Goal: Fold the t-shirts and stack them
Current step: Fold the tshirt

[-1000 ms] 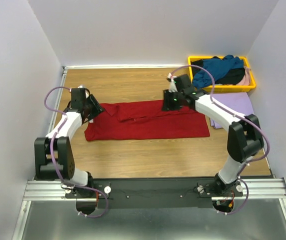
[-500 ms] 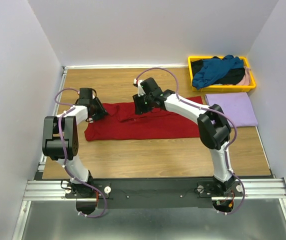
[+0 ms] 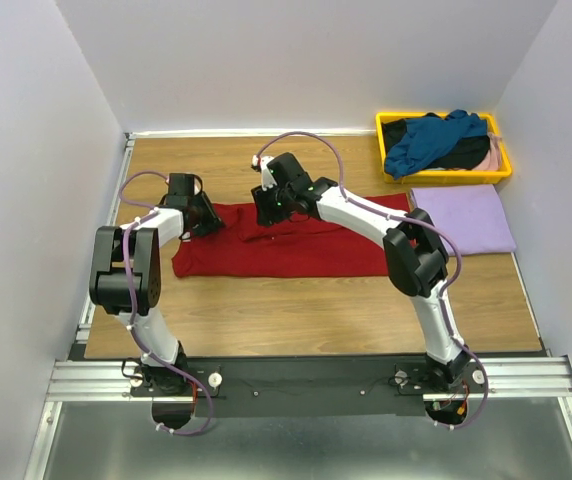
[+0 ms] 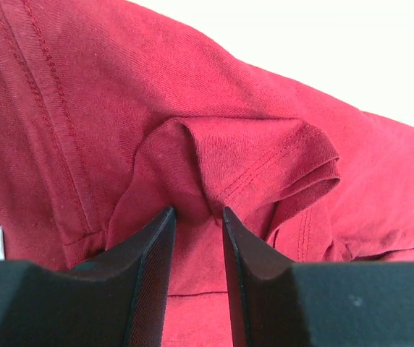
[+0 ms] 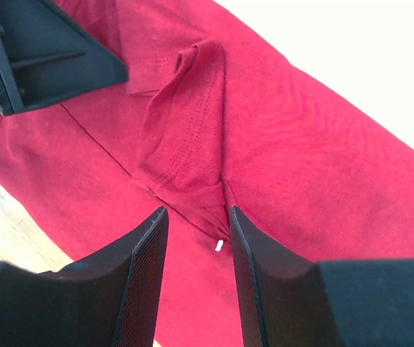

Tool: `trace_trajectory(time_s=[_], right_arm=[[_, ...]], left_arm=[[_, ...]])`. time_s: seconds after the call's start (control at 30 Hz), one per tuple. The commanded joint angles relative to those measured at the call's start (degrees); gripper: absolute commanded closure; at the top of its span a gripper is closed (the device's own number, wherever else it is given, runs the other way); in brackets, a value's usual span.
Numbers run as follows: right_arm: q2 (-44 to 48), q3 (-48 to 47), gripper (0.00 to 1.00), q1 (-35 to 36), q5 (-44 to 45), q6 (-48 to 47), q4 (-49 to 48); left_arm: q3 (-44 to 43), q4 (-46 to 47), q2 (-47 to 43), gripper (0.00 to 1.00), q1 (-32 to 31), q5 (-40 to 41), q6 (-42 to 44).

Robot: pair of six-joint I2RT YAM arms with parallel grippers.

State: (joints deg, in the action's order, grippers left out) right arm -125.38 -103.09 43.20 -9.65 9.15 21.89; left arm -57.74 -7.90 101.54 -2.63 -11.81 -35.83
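Note:
The dark red t-shirt (image 3: pixel 296 250) lies spread across the middle of the table. My left gripper (image 3: pixel 204 218) is at its upper left corner, its jaws narrowly apart just over a puckered fold of the sleeve (image 4: pixel 196 206). My right gripper (image 3: pixel 266 208) is close by on the shirt's top edge. It is open, with its tips astride a creased sleeve fold (image 5: pixel 192 188). The left gripper's black body (image 5: pixel 40 50) shows in the right wrist view. The lavender t-shirt (image 3: pixel 463 218) lies folded at the right. Teal blue (image 3: pixel 431 135), black (image 3: pixel 466 155) and pale pink (image 3: pixel 492 152) shirts lie heaped in the tray.
The yellow plastic tray (image 3: pixel 444 180) stands at the back right corner. Pale walls close in the table on the left, back and right. Bare wood (image 3: pixel 296 310) lies in front of the red shirt.
My right gripper has swung left from the shirt's top middle to its upper left part. My left gripper has moved a little right along the shirt's corner, close to the right one.

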Motion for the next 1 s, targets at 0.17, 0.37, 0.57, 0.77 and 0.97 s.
trace_trajectory(time_s=[0.17,0.37,0.57,0.77,0.97], right_arm=[[-2.06,-2.47,0.53,1.19,0.5,-1.68,-0.8],[-1.09,-1.59,0.53,1.27,2.97,-1.76,-0.71],[-0.57,-0.89,0.53,1.36,4.02,-1.94,-0.8],[-0.3,-0.18,0.53,1.27,4.37,-1.85,-0.88],[-0.56,-0.1,0.53,1.27,4.02,-1.77,-1.15]], left_arm=[[-1.41,-1.32,-1.94,0.61,-1.06,2.31,-0.73],[-2.64,-2.29,-4.42,0.61,-1.06,4.96,-0.99],[-3.44,-2.56,-3.19,0.67,-1.67,3.55,-1.08],[-2.82,-1.94,0.32,0.66,-1.94,2.85,-0.91],[-2.38,-1.5,2.17,0.65,-2.55,2.23,-0.82]])
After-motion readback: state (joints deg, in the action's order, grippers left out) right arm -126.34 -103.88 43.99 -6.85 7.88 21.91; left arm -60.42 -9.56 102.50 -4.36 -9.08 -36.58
